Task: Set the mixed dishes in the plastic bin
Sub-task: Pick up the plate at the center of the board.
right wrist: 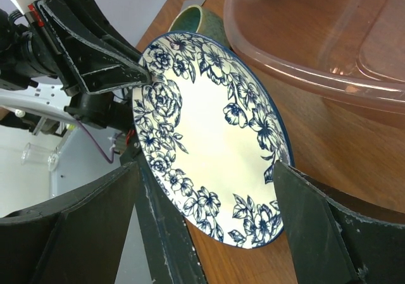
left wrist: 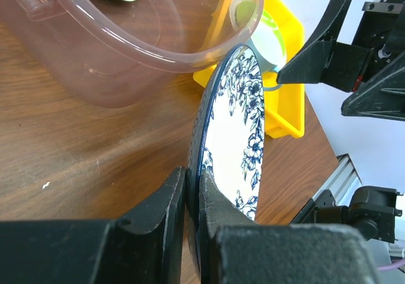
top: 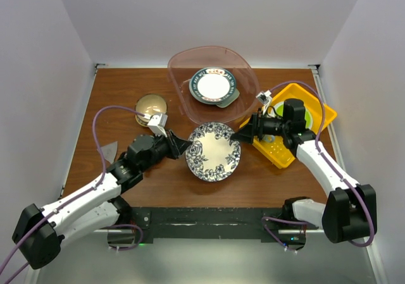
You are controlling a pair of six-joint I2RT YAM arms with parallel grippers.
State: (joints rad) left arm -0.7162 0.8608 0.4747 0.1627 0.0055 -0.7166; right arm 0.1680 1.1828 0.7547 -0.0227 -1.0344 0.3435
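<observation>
The blue floral plate (top: 214, 151) is tilted up off the table, its left rim pinched by my left gripper (top: 183, 146). In the left wrist view the fingers (left wrist: 218, 198) are shut on the plate (left wrist: 237, 126) edge. My right gripper (top: 240, 135) is at the plate's right rim. In the right wrist view its jaws (right wrist: 218, 227) stand open on either side of the plate (right wrist: 209, 145), with the right jaw overlapping the plate's edge. The plastic bin (top: 183, 66) stands behind, holding a dark-rimmed plate (top: 212, 85) on a mint tray (top: 235, 96). A tan bowl (top: 150, 107) sits at the left.
A yellow perforated tray (top: 278, 151) with a lime-green plate (top: 306, 116) lies right of the bin, under my right wrist. The bin's near wall (left wrist: 126, 62) is just beyond the raised plate. White walls close in the table on three sides.
</observation>
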